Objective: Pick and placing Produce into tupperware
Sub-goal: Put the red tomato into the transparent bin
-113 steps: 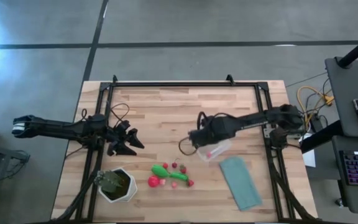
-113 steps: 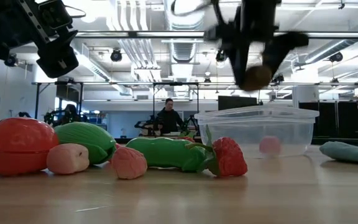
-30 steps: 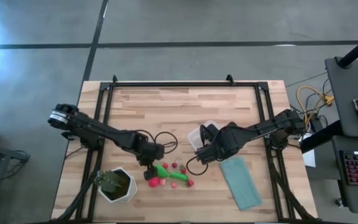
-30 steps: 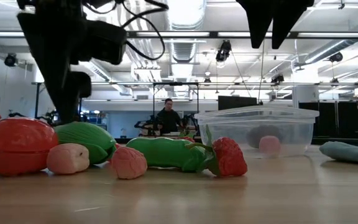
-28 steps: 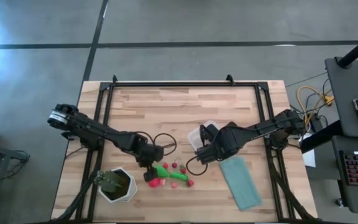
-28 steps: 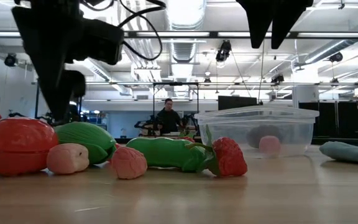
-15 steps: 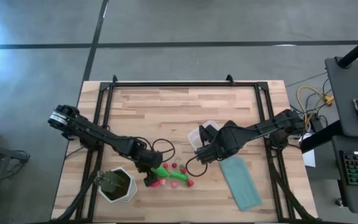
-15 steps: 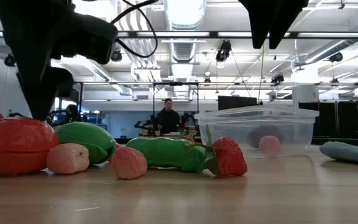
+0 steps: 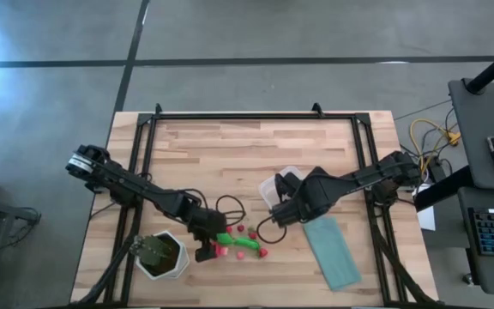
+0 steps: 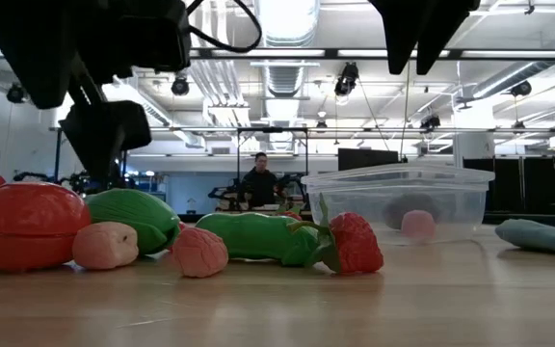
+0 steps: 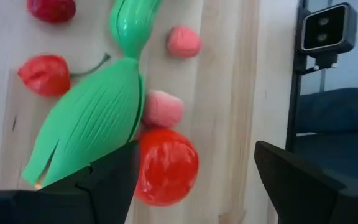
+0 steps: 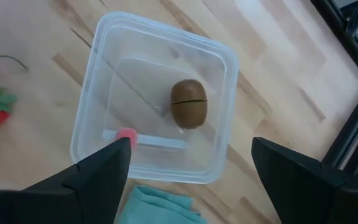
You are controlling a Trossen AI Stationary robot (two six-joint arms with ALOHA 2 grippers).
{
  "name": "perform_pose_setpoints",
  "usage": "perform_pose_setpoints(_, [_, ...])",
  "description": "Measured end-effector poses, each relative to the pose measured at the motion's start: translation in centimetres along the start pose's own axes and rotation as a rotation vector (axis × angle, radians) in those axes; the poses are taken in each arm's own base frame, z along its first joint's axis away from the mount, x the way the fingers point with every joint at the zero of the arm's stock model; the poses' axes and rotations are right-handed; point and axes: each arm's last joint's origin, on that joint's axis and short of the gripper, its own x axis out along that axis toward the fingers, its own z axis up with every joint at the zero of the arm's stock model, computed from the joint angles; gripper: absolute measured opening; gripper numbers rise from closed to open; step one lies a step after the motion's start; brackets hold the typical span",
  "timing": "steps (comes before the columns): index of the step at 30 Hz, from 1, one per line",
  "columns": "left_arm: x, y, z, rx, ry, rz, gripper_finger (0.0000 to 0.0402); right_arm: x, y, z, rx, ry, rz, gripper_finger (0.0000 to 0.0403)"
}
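While my right gripper [image 12: 185, 163] is hanging spread over the clear squarish plastic tupperware [image 12: 160, 99], my left gripper [image 11: 191, 171], fingers released, is straddling the round red toy tomato [image 11: 166, 165] near the tabletop's front edge, needing to drop and clench.

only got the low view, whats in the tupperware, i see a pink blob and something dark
Observer: The right wrist view shows a brown oval with a seam across its middle inside the tupperware, plus a small pink piece.
Operator: which arm is over the red stuff on my left
Observer: The left one. In the high view the left gripper hangs over the produce, next to the plant pot.
Operator: open or shut
Observer: Open. The left wrist view shows the big red round piece in the gap between its spread fingers. The right gripper is open too, above the tupperware.
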Motion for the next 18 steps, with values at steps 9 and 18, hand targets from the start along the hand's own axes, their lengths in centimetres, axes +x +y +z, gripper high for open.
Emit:
perform_pose_setpoints(9, [1.3,-0.1,-1.7,0.127,0.083,0.016,0.0299,-0.2,0.2,-0.4,0.046,-0.001,0.006,0.0325])
perform_pose_setpoints(18, [2.0,0.5,-1.9,0.176,0.076,0.073,0.0299,-0.2,0.2,-0.3,0.048,-0.025,-0.006,0.0325])
